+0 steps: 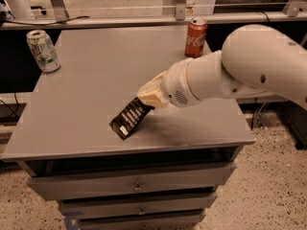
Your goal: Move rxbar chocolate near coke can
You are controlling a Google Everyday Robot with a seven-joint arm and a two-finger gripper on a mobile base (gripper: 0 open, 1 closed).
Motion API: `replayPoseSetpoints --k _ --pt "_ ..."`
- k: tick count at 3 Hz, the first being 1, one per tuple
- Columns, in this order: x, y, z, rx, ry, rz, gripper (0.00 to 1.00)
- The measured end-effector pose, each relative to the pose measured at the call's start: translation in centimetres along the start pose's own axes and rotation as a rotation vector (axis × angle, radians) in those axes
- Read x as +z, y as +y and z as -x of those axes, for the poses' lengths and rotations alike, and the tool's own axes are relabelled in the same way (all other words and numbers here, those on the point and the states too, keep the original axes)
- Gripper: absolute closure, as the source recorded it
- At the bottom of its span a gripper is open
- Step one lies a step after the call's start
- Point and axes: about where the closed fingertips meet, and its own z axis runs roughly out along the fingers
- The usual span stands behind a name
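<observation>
The rxbar chocolate (128, 118), a flat black bar with white lettering, hangs tilted from my gripper (149, 97), its lower end just above or touching the grey table (86, 80) near the front edge. My gripper is shut on the bar's upper end. The coke can (196, 37), red with white script, stands upright at the back right of the table, well behind and to the right of the gripper.
A white and green can (43, 51) stands upright at the table's back left corner. The table tops a drawer cabinet (136, 186). A rail runs behind the table. My white arm (249, 66) reaches in from the right.
</observation>
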Motion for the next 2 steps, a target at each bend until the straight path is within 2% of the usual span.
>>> replayPoseSetpoints --k 1,2 --pt "-5.00 -3.08 2.43 -0.045 0.009 -0.110 1.00" --pt "-5.00 -3.07 2.44 -0.045 0.009 -0.110 1.00"
